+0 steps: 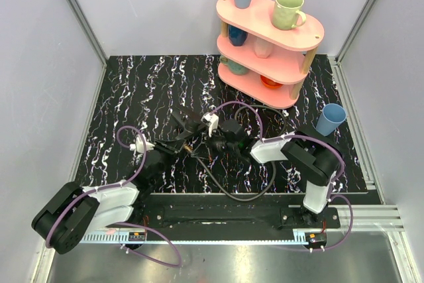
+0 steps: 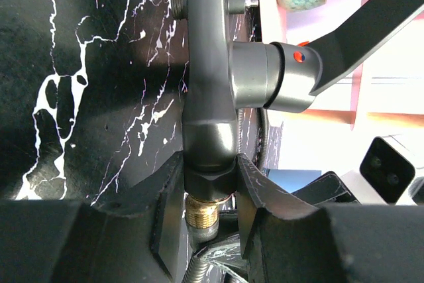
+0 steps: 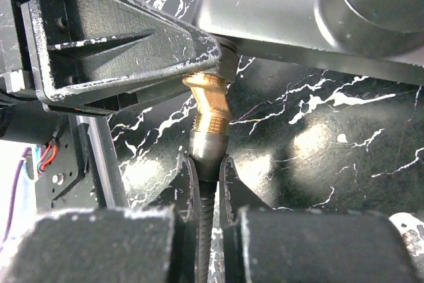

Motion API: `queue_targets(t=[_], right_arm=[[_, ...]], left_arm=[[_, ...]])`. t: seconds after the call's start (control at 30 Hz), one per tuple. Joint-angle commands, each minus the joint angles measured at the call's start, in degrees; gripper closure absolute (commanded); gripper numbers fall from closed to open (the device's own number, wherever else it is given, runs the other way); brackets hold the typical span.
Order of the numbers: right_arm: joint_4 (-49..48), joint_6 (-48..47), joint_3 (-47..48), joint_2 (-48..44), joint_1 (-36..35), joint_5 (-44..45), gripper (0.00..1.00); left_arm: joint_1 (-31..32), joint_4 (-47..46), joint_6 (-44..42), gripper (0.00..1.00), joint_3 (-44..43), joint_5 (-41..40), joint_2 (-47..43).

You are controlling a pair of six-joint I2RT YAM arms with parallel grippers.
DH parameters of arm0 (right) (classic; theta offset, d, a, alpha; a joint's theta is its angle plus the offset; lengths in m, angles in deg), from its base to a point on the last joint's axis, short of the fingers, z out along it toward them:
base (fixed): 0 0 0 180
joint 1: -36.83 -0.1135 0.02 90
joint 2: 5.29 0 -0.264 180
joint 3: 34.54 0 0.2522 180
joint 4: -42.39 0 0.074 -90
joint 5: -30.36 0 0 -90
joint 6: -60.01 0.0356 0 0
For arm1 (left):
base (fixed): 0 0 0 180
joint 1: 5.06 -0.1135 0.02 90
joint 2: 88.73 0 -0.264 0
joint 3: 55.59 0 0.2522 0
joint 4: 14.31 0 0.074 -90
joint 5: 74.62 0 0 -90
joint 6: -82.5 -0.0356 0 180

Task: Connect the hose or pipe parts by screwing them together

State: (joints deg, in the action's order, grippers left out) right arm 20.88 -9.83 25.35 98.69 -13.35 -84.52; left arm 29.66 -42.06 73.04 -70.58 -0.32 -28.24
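A dark grey rigid pipe part with a side knob ends in a black hex nut, and my left gripper is shut on that nut. Below the nut, bare brass thread enters it. In the right wrist view that brass fitting leans slightly into the nut. My right gripper is shut on the dark collar of the ribbed black hose just behind the brass. From above, the left gripper and the right gripper meet at mid-table, and the hose loops toward the near edge.
A pink three-tier shelf with cups stands at the back right. A blue cup stands on the table beside the right arm. Purple cables arc over both arms. A black base rail runs along the near edge.
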Motion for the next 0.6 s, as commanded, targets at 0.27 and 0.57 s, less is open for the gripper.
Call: queue_targets(t=[0.27,0.57], right_arm=[[-32.0,19.7,-1.5,7.1,2.2,-7.9,1.00],[-43.9,29.0,-0.3,13.7,2.8,-9.6,1.00]], left_arm=[[3.6,-6.4,4.6,1.00,12.2,5.9,-10.0],[3.8,4.7,5.0,1.00,11.9,5.1,-21.0]])
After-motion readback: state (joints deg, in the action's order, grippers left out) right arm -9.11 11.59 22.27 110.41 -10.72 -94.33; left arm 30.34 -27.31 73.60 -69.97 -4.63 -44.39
